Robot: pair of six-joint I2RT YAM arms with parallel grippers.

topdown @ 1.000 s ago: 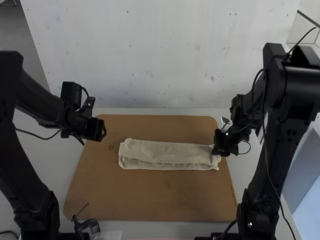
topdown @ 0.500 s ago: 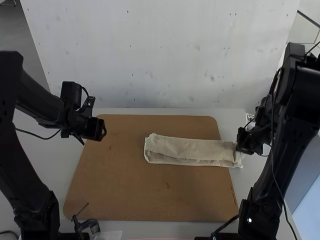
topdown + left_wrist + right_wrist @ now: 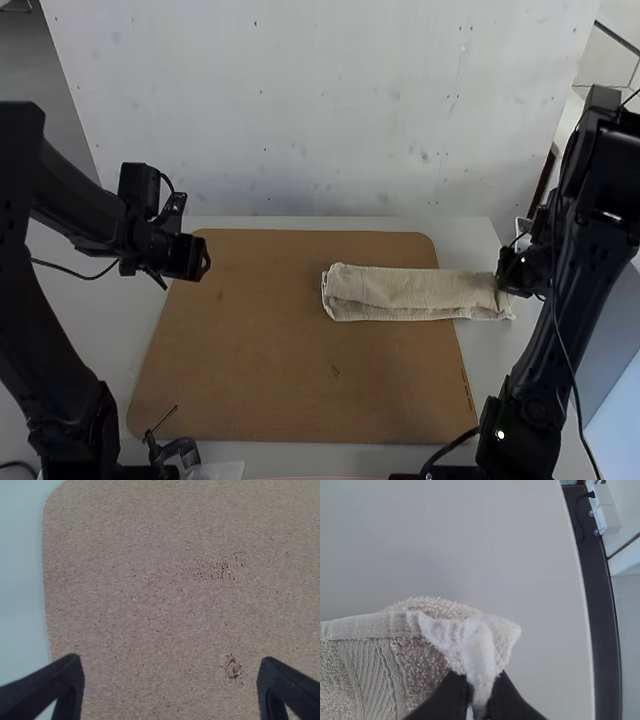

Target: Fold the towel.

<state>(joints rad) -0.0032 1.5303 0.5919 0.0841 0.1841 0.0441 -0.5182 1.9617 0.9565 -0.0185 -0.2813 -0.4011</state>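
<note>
Where the right gripper [image 3: 505, 284] stands off the board's right side in the high view, its fingers are closed on the right end of the towel [image 3: 410, 292]. The right wrist view shows its dark fingers [image 3: 449, 697] pinching a gathered bit at the towel's corner, the pale edge band bunched up between them.

From that grip the towel runs leftward as a long, narrow folded strip, fairly flat, with layered edges showing along its near side. Most of it lies on the brown board [image 3: 290, 385]; the held end reaches past the board's right edge, over the white table [image 3: 480, 350].

Compared with the earlier frames, the right gripper has moved rightward and slightly away from the high camera, and the towel has slid along with it. Its free left end, once close to the left gripper [image 3: 203, 262], now lies right of the board's middle, and its held end has left the board. The left gripper has barely changed place, poised by the board's far left corner with its fingers [image 3: 47, 687] spread wide and nothing between them but a view of the board.
</note>
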